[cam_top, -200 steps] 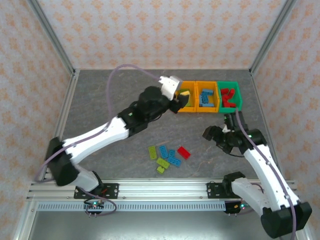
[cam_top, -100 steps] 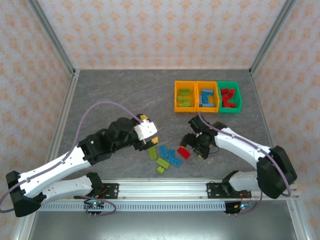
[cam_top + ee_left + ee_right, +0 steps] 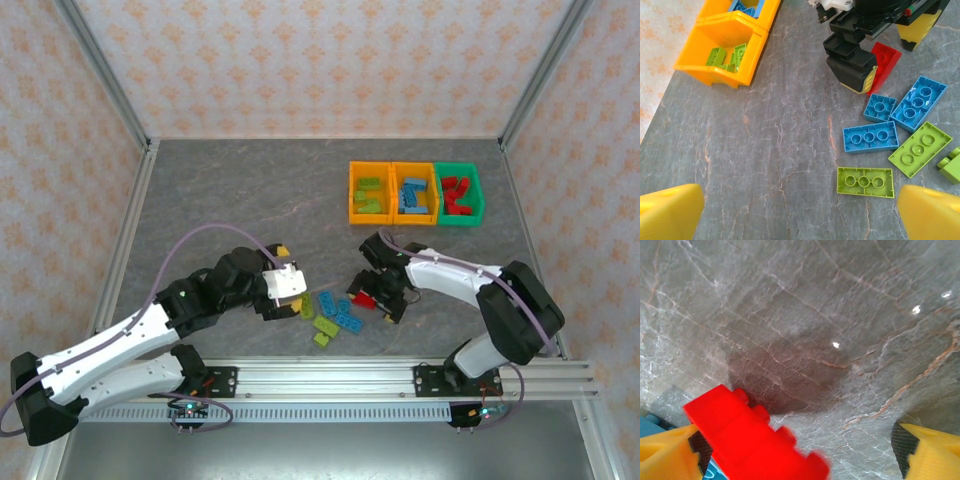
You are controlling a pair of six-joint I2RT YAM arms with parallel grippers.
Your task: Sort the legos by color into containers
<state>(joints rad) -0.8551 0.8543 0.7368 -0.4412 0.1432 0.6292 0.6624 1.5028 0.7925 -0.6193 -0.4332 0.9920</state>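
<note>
Several loose lime and blue legos lie near the table's front. My left gripper hangs open just left of them. In the left wrist view a lime lego lies between its wide yellow fingertips, nearer the right one. My right gripper stands open astride the red lego. In the right wrist view that red lego lies between the fingers, close to the left one. Three containers stand at the back: an orange bin with lime legos, an orange bin with blue ones, a green bin with red ones.
Blue legos and another lime lego lie close together right of the left gripper's span. The two grippers are about two hands' widths apart over the pile. Bare stone table stretches to the left and back, with metal frame posts at its edges.
My left arm swung back from the orange bin to the pile and its gripper opened wide. My right arm came down from near the green bin onto the red lego, its jaws widening.
</note>
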